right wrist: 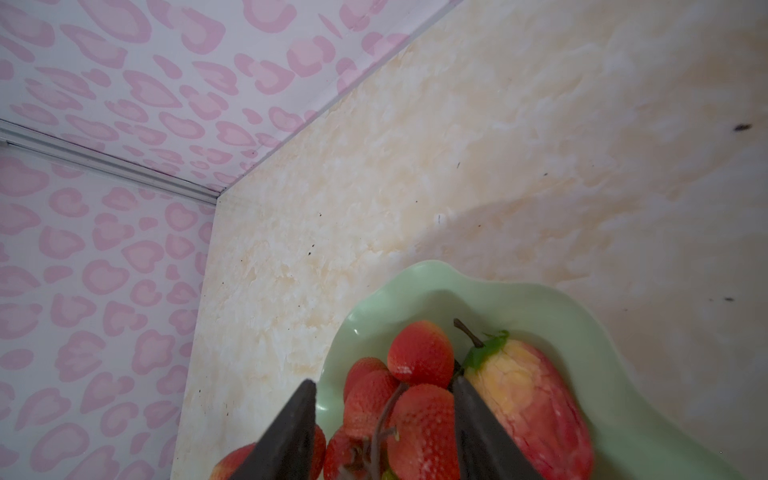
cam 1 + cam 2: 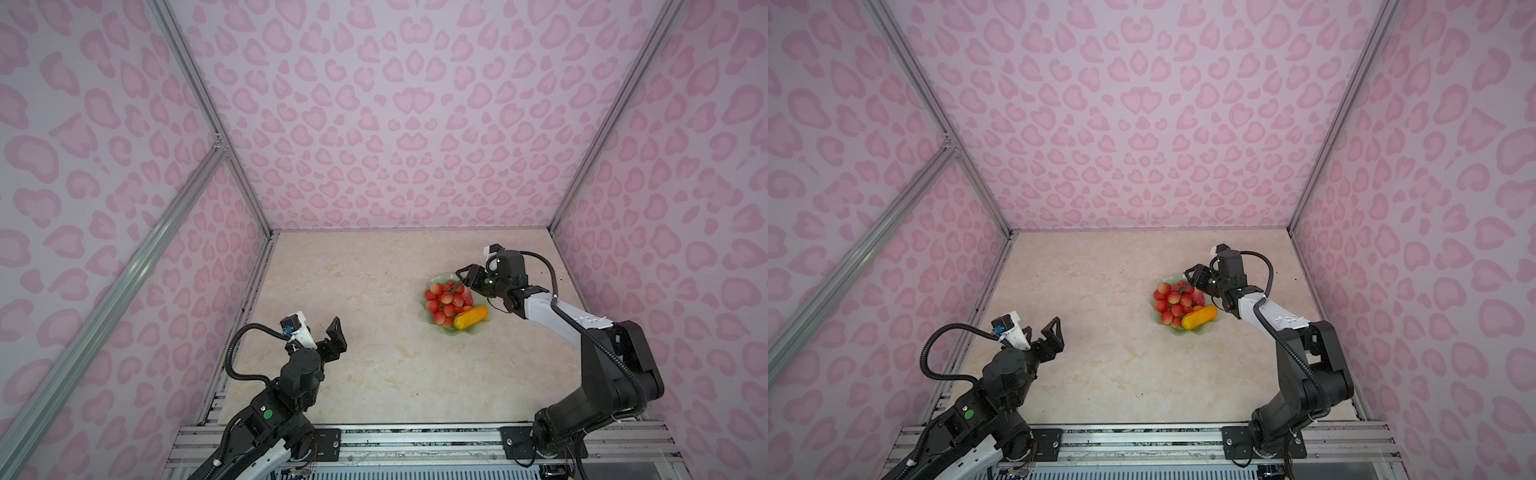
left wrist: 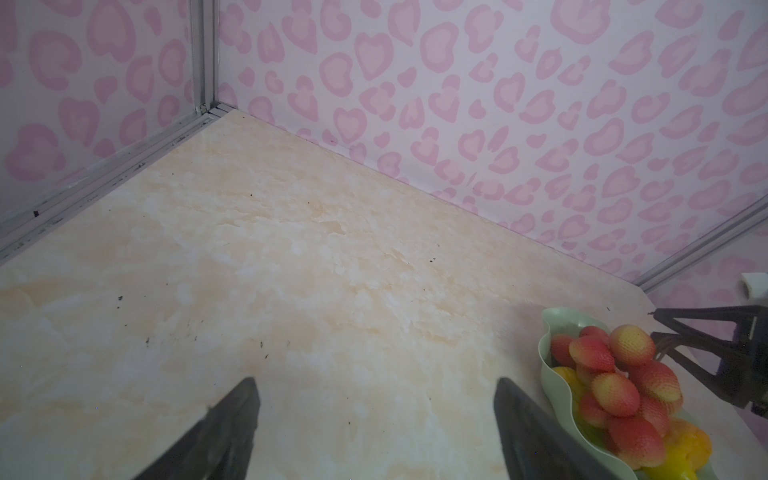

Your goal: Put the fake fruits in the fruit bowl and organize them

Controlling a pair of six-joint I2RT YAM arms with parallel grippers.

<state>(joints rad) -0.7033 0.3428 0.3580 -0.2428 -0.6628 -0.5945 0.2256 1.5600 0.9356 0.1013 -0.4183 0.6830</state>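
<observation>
The pale green fruit bowl [image 2: 452, 332] [image 2: 1177, 331] sits right of the table's middle in both top views. In it lie a cluster of red-pink lychees [image 2: 445, 301] [image 2: 1172, 303] [image 3: 615, 374] [image 1: 419, 353], a yellow-orange oblong fruit [image 2: 471, 317] [image 2: 1199, 318] [image 3: 681, 449] and a red-and-yellow fruit with a green leaf [image 1: 532, 403]. My right gripper [image 2: 461, 280] [image 2: 1188, 277] [image 1: 382, 399] hangs open over the bowl's far right side, its fingers astride the cluster's stem without clamping it. My left gripper [image 2: 336, 337] [image 2: 1052, 332] [image 3: 376, 386] stands open and empty over bare table, well left of the bowl.
The marble-look table [image 2: 374, 374] is boxed in by pink-patterned walls [image 2: 395, 124] on three sides, with metal frame rails [image 2: 415, 436] along the front edge. The bowl's wavy rim [image 3: 548, 332] [image 1: 424, 266] lies well clear of the right wall.
</observation>
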